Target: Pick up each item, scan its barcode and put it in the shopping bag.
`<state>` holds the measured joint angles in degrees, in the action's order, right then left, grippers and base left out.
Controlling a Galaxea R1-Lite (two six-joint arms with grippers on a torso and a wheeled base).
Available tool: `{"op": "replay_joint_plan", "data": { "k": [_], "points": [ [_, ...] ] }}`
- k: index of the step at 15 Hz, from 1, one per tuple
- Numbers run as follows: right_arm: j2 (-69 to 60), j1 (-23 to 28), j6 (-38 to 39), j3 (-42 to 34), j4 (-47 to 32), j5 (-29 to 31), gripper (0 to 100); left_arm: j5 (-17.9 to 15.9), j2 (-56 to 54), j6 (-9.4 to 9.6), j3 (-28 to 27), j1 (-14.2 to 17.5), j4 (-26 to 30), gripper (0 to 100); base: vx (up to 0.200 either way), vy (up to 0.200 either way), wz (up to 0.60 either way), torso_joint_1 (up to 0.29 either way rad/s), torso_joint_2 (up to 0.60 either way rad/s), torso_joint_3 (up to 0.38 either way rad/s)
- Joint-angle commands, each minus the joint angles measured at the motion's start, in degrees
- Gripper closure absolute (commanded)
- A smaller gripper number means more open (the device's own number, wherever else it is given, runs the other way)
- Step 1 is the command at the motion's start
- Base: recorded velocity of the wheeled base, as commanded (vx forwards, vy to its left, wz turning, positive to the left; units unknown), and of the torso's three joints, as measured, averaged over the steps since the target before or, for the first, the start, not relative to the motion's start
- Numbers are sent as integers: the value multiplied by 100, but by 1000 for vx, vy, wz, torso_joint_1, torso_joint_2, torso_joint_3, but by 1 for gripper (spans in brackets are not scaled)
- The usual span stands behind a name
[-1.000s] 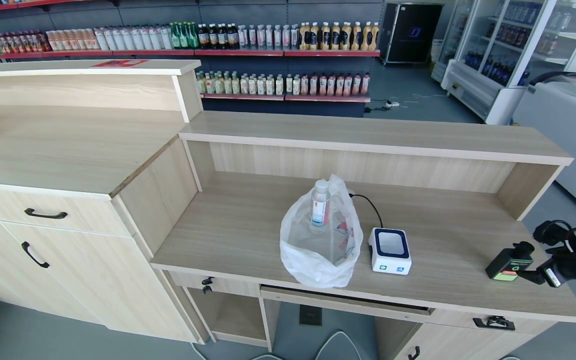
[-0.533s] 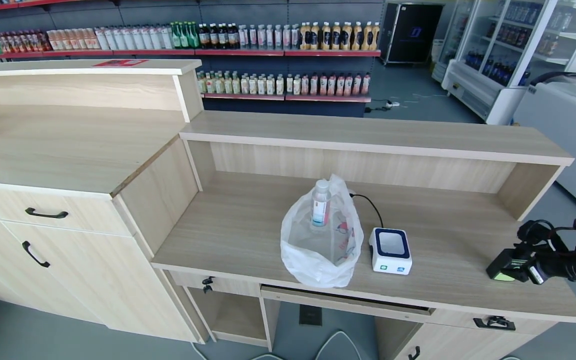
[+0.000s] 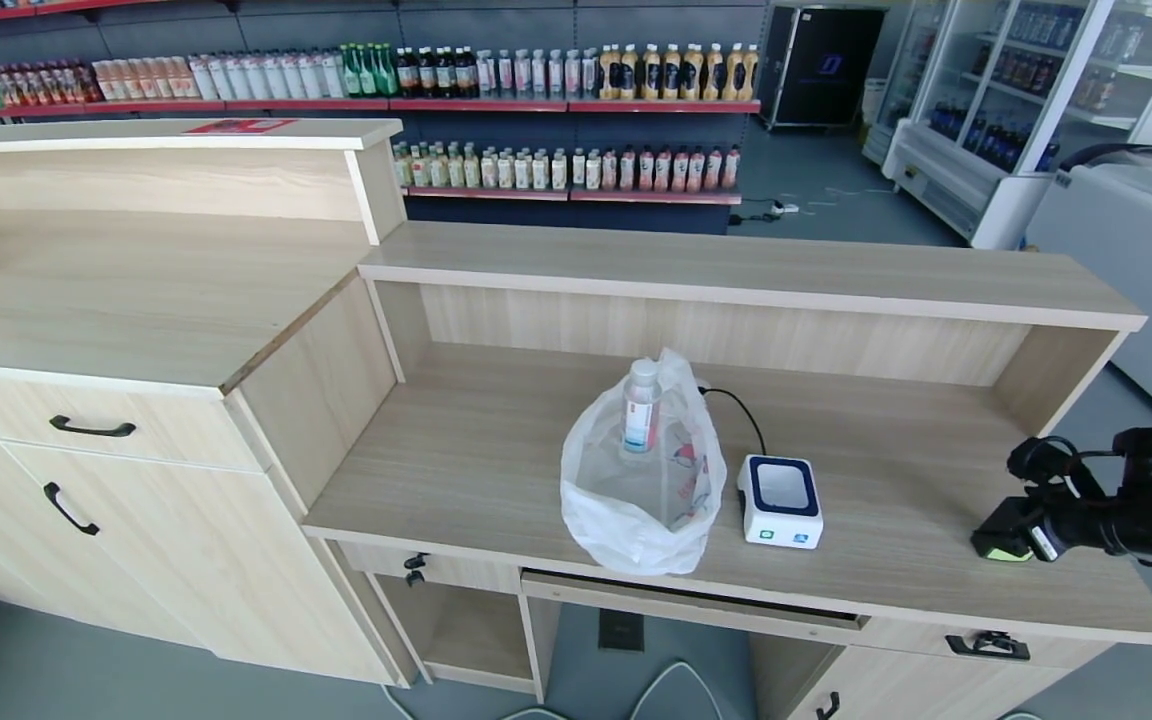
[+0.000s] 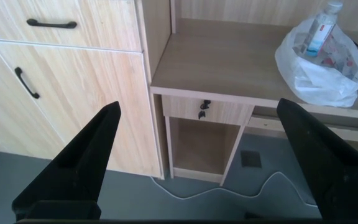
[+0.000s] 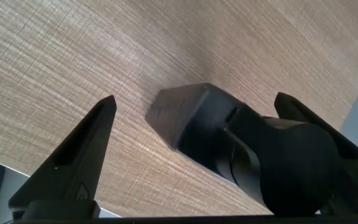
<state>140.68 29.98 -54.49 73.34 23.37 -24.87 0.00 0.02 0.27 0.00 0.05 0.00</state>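
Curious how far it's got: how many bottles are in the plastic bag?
1. A bottle stands upright in the shopping bag beside the scanner; the bag's folds could hide smaller items.

Bright, even daylight, probably from the right. Shadows on the counter [image 3: 896, 450] soft. Glare on the freezer lid [image 3: 1151, 185]. Head view bows at edges.

The pale wood-grain laminate counter [image 3: 496, 450] looks matt and smooth, with fine printed grain lines. On it, the thin translucent white plastic shopping bag [image 3: 626, 520] is crinkled and softly shiny — inside stands a clear glossy plastic bottle with a white cap [image 3: 640, 405]. At the bag's 3 o'clock, the white plastic barcode scanner [image 3: 781, 500] has a glossy, dark-framed top window. At 9 o'clock, the black curved drawer handles [image 3: 91, 432] look matt — material unclear.
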Motion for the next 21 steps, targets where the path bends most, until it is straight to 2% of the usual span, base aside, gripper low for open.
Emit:
{"op": "replay_joint_plan", "data": {
  "k": [1, 2, 3, 7, 11, 13, 16, 17, 18, 20, 21],
  "points": [
    [100, -53, 0, 75, 1, 0, 0, 0, -2, 0, 0, 4, 0, 0, 0, 0, 0, 0, 0, 0],
    [118, -71, 0, 93, 1, 0, 0, 0, -2, 0, 0, 4, 0, 0, 0, 0, 0, 0, 0, 0],
    [135, -106, 0, 128, 1, 0, 100, 0, -2, 0, 0, 4, 0, 0, 0, 0, 0, 0, 0, 0],
    [153, -176, -9, 93, 89, 0, 100, 0, -2, 0, 0, 4, 0, 0, 0, 0, 0, 0, 0, 0],
    [-216, -264, -44, -496, 1223, 35, 100, 0, -2, 0, 0, 4, 0, 0, 0, 0, 0, 0, 0, 0],
    [-1236, -273, -35, -1472, 1776, 44, 100, 0, -2, 0, 0, 4, 0, 0, 0, 0, 0, 0, 0, 0],
    [-3407, -36, -202, -3537, 2532, 8, 100, 0, -2, 0, 0, 4, 0, 0, 0, 0, 0, 0, 0, 0],
    [-4180, 237, -861, -4135, 2805, -88, 100, 0, -2, 0, 0, 4, 0, 0, 0, 0, 0, 0, 0, 0],
    [-4787, 430, -1617, -4082, 2356, -704, 100, 0, -2, 0, 0, 4, 0, 0, 0, 0, 0, 0, 0, 0],
    [-5384, 518, -2479, -3985, 1715, -1829, 100, 0, -2, 0, 0, 4, 0, 0, 0, 0, 0, 0, 0, 0],
    [-5710, 553, -3797, -3985, 1653, -2637, 100, 0, -2, 0, 0, 4, 0, 0, 0, 0, 0, 0, 0, 0]
  ]
}}
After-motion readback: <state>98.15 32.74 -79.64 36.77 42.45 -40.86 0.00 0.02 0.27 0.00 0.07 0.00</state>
